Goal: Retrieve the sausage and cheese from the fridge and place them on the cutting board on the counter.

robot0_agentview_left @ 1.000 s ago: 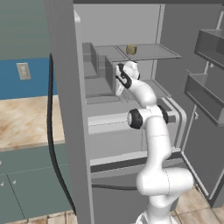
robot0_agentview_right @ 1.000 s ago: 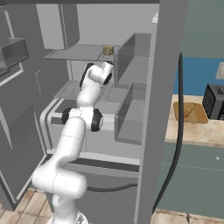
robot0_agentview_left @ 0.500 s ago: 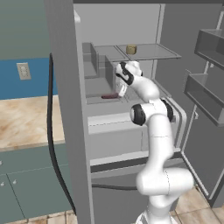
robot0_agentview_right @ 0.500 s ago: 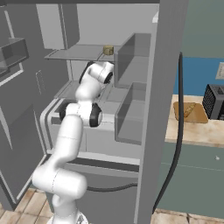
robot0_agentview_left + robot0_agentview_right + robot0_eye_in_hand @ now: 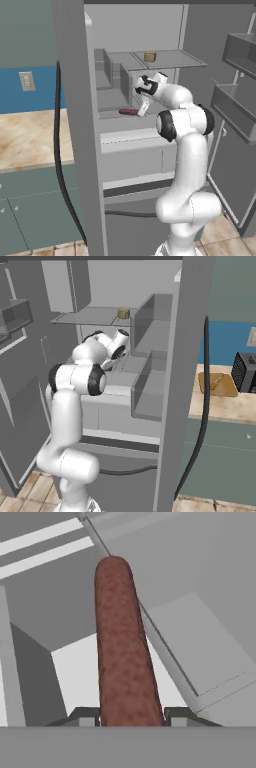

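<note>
**Fridge interior, sausage at the gripper**

Kitchen setting: fridge point(image 5: 75, 125) stands with doors swung wide, grey shelves exposed, beside the beige marbled counter point(image 5: 25, 137).

- Sausage point(image 5: 125, 647): dark red-brown link, held in the gripper, lifted off the shelf; in the left base view it point(image 5: 128, 112) shows just left of the hand. In the hand view it runs straight up from between the two finger tips, its near end set between them.
- Gripper point(image 5: 131, 714): reaching into the fridge at middle-shelf height; jaws narrowed around the sausage's near end, finger tips point(image 5: 85, 714) flush against its sides.
- Cheese point(image 5: 149, 56): tan-yellow chunk on the upper glass shelf, well above the hand.
- Cutting board point(image 5: 216, 384): orange-brown slab on the counter, beside the black toaster point(image 5: 245, 372), outside the fridge.
</note>
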